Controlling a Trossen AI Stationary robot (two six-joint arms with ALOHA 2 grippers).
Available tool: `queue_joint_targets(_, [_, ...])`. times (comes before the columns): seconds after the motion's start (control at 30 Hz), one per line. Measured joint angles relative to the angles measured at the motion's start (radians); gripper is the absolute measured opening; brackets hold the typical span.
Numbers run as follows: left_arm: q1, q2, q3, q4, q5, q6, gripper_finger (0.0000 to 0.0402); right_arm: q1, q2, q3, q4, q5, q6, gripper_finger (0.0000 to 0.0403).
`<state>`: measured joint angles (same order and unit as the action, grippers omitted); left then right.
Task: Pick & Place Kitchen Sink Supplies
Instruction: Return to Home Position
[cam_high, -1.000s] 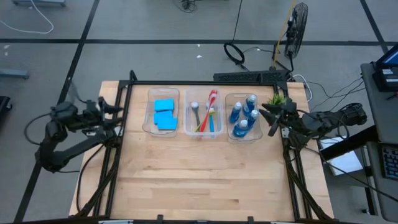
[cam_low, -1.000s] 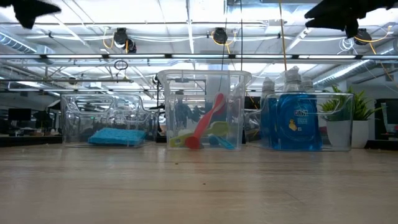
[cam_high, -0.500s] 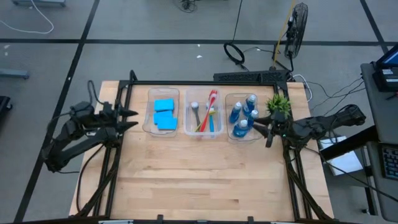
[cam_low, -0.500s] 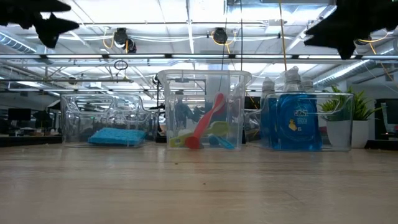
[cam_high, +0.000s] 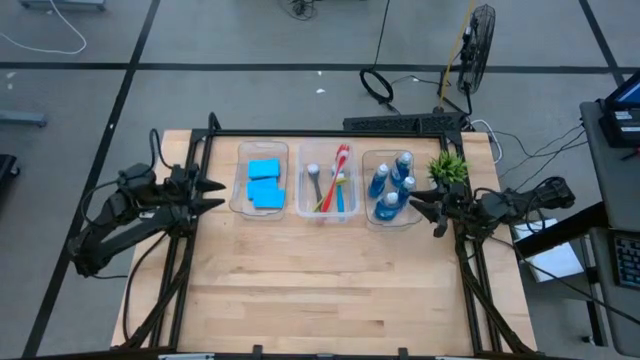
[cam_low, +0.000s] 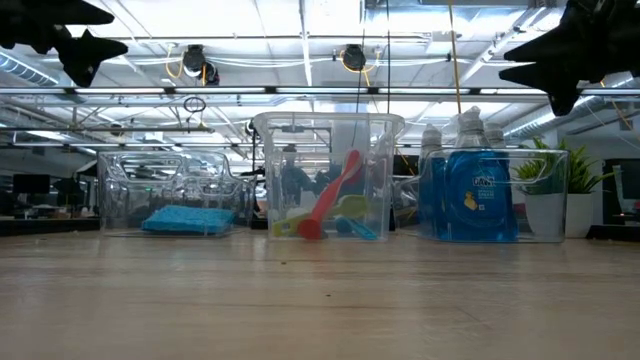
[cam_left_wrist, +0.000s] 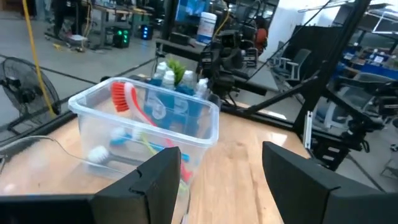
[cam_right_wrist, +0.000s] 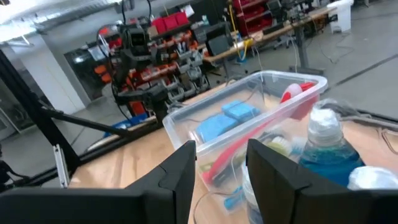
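Three clear bins stand in a row near the table's far edge. Blue sponges (cam_high: 264, 183) (cam_low: 185, 218) lie flat in the left bin. The brushes (cam_high: 330, 182) (cam_low: 335, 195) lean in the middle bin, red one (cam_left_wrist: 127, 99) highest. Blue bottles with grey caps (cam_high: 392, 186) (cam_low: 475, 192) stand upright in the right bin. My left gripper (cam_high: 219, 192) (cam_left_wrist: 221, 154) hovers open just left of the sponge bin. My right gripper (cam_high: 416, 207) (cam_right_wrist: 221, 148) hovers open just right of the bottle bin. Both are high above the table (cam_low: 105, 30) (cam_low: 510, 62).
A small green potted plant (cam_high: 447, 165) (cam_low: 545, 182) stands right of the bottle bin (cam_high: 370, 215), close behind my right gripper. The wide bare wood (cam_high: 330, 280) between the bins and the near edge is free room. Dark frame rails (cam_high: 180, 270) run along both table sides.
My left gripper has swung toward the table's right, up to the sponge bin, and come down a little. My right gripper has drawn away from the plant toward the near edge and sunk slightly, still pointing at the bottle bin. The bins and their contents have kept still.
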<state>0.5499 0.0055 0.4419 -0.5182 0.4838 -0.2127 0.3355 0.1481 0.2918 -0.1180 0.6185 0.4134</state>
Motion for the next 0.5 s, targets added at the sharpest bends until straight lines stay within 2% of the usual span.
queue_joint_targets(0.13, [0.0, 0.0, 0.0, 0.0, 0.004, -0.038, 0.0228, 0.0, -0.058, -0.021, 0.001, -0.003, -0.015, 0.013])
queue_joint_targets(0.3, [0.0, 0.0, 0.0, -0.002, 0.005, -0.235, 0.0228, 0.0, -0.069, -0.058, -0.001, 0.005, 0.028, 0.013])
queue_joint_targets(0.4, [0.0, 0.0, 0.0, -0.001, -0.021, -0.175, 0.0228, 0.0, -0.069, -0.088, -0.002, 0.006, 0.052, 0.013])
queue_joint_targets(0.5, [0.0, 0.0, -0.01, 0.036, -0.098, -0.089, 0.0228, 0.0, -0.069, -0.105, 0.0, 0.006, 0.085, 0.013])
